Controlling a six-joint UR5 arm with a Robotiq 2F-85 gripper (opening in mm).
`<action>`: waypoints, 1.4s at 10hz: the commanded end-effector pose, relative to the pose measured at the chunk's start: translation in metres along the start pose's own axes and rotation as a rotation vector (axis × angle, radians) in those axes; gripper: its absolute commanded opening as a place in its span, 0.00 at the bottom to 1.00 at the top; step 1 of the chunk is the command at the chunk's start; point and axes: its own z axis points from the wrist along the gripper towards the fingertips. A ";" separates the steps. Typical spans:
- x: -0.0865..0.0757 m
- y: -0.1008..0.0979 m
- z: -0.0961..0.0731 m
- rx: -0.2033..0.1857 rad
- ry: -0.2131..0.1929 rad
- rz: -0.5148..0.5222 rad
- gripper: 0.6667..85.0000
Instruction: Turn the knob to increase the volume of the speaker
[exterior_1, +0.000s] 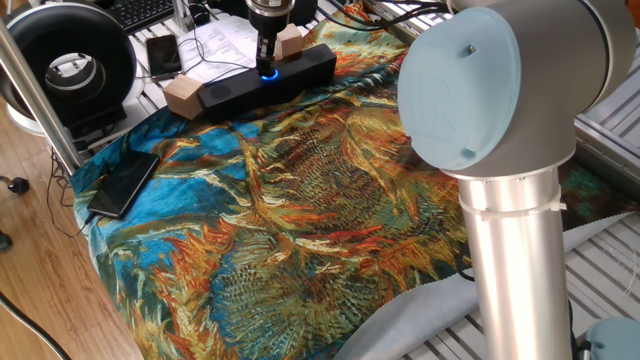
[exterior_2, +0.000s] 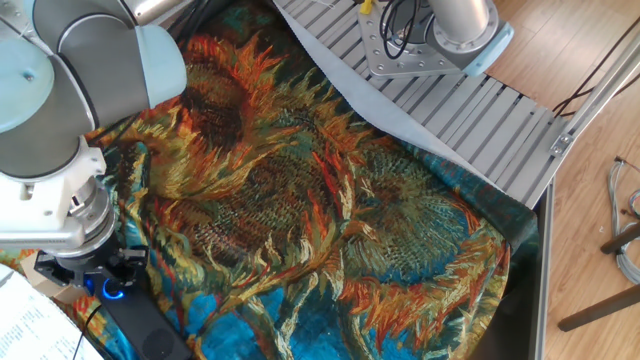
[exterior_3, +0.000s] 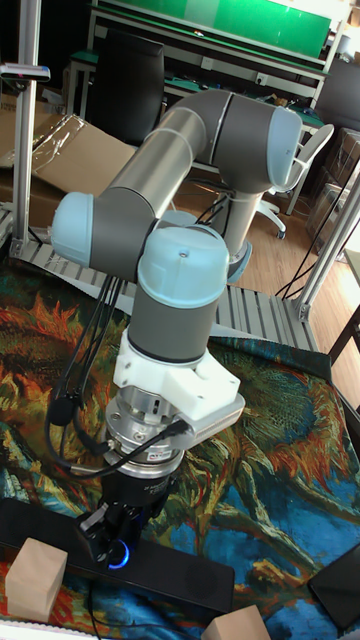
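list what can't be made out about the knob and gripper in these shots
- Knob: too small in one fixed view; only its blue glow shows under the gripper.
- Speaker: cut off by the bottom edge in the other fixed view.
- Gripper's hold on the knob: hidden in the tall view by the gripper body.
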 end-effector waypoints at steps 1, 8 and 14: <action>0.002 0.002 0.000 -0.017 -0.010 0.004 0.51; 0.002 0.001 0.001 -0.018 -0.011 0.028 0.46; 0.003 0.001 0.002 -0.021 -0.004 0.092 0.36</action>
